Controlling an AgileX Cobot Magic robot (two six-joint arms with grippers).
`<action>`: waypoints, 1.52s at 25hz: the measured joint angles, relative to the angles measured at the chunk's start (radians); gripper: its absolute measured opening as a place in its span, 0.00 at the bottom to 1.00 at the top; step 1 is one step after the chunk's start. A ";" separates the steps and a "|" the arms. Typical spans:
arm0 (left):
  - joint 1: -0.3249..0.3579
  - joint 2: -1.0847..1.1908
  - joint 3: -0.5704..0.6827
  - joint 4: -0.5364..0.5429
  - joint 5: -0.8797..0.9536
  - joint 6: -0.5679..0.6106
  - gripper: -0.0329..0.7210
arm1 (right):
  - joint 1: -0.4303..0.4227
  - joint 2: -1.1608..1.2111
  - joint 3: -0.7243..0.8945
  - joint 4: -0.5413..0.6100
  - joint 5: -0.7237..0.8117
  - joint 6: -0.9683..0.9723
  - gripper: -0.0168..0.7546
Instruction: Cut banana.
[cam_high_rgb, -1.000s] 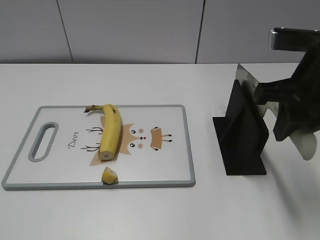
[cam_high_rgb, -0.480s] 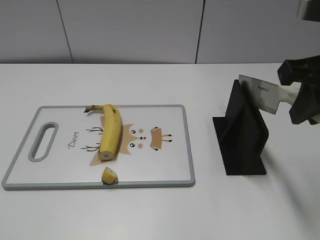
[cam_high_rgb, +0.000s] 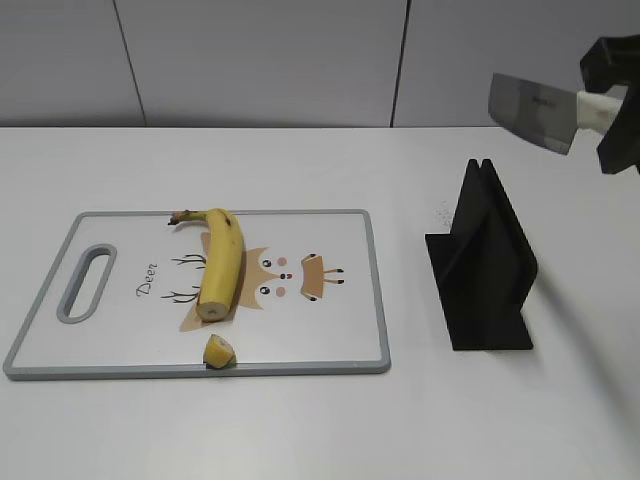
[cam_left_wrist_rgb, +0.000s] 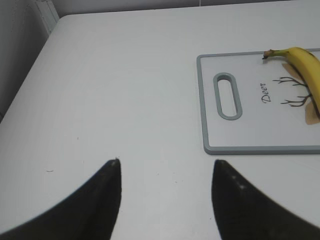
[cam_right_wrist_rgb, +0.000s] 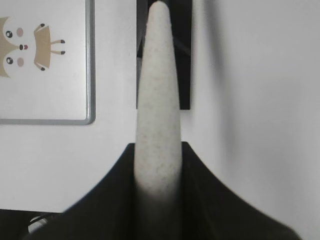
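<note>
Your banana (cam_high_rgb: 222, 262) is lying on the deer-print cutting board (cam_high_rgb: 320, 340), brown stem at 12 o'clock, pale cut face at 6 o'clock, a small cut-off piece (cam_high_rgb: 218, 352) just beyond. Your right gripper (cam_high_rgb: 612, 112) is clamping the knife (cam_high_rgb: 535, 110); your left gripper (cam_left_wrist_rgb: 165, 200) is gaping, holding nothing.

Slanted front view (2 wrist close-ups)

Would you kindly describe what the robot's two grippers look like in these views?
Both are matte black. The left gripper shows two broad fingers tapering to narrow, pointed tips. The right gripper has similar dark, curved fingers and appears as a blocky black shape in the exterior view. No cables or markings are visible.
</note>
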 joint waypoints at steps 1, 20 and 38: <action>0.000 0.000 0.000 -0.001 0.000 0.000 0.78 | 0.000 0.000 -0.015 -0.014 0.004 0.000 0.25; 0.000 0.142 -0.045 -0.013 -0.100 0.009 0.78 | 0.000 0.008 -0.065 0.006 -0.345 -0.356 0.25; 0.000 0.666 -0.262 -0.273 -0.343 0.417 0.78 | -0.159 0.142 -0.072 0.480 -0.298 -1.180 0.25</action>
